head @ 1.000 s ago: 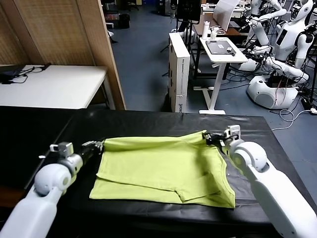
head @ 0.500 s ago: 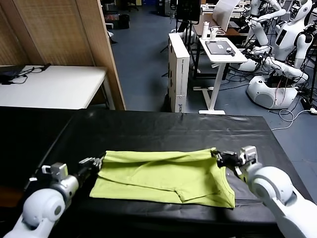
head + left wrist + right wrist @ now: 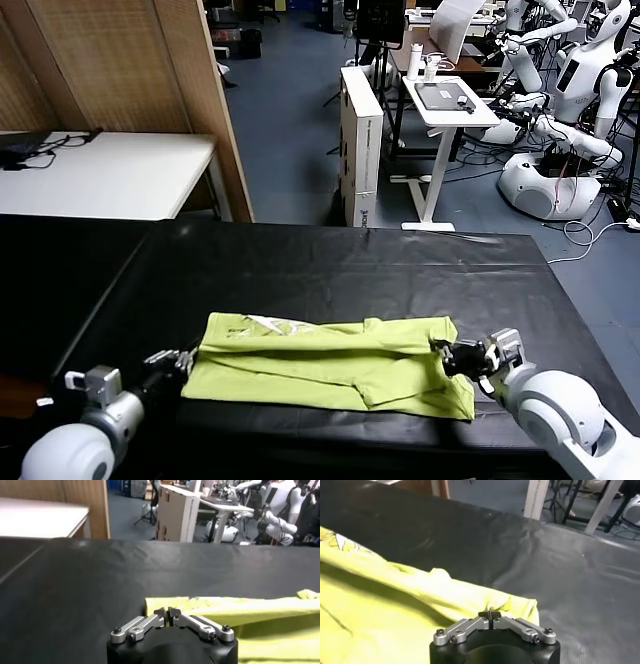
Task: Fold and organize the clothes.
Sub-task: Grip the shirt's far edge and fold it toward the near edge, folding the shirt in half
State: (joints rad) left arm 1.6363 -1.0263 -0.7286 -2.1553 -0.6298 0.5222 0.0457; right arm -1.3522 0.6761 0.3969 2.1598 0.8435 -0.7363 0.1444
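- Your T-shirt (image 3: 330, 362) is a plain lime yellow-green cotton piece lying on the black table (image 3: 330, 265), near the edge closest to the robot, as a long band running left to right.
- Its far edge is doubled over toward the robot, so a folded ridge runs along the back, and the cloth shows soft creases near the right end.
- You can see a small white print (image 3: 262, 323) on the turned-over part near the left end; the right wrist view shows it too (image 3: 342, 542).
- Your left gripper (image 3: 183, 358) sits at the shirt's left end with its fingers pinched together on the folded edge of the cloth (image 3: 167, 614).
- Your right gripper (image 3: 447, 354) is at the right end, fingers closed tight on the yellow fabric there (image 3: 490, 615).
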